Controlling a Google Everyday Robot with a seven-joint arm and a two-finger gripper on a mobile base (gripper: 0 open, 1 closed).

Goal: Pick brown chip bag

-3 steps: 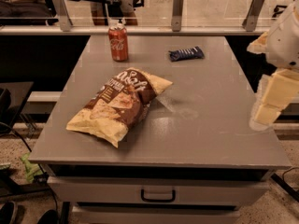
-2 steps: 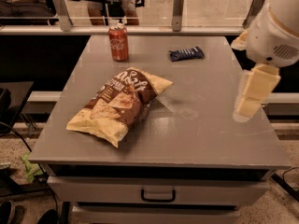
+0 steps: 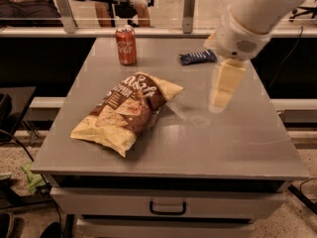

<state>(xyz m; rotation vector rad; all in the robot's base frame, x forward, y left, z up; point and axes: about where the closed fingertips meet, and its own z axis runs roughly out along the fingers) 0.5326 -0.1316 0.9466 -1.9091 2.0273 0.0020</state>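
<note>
The brown chip bag (image 3: 126, 111) lies flat on the grey table (image 3: 233, 143), left of the middle. It has a dark brown middle with white lettering and pale yellow ends. My gripper (image 3: 218, 103) hangs from the white arm over the table's right half, above the surface and well to the right of the bag, not touching it.
A red soda can (image 3: 126, 45) stands upright at the back left of the table. A small dark blue snack wrapper (image 3: 197, 57) lies at the back right, partly behind my arm. A drawer with a handle (image 3: 168, 208) sits under the front edge. A railing runs behind the table.
My arm and gripper have moved left from the table's right edge to over its right half, closer to the bag. The bag, can and wrapper have not moved.
</note>
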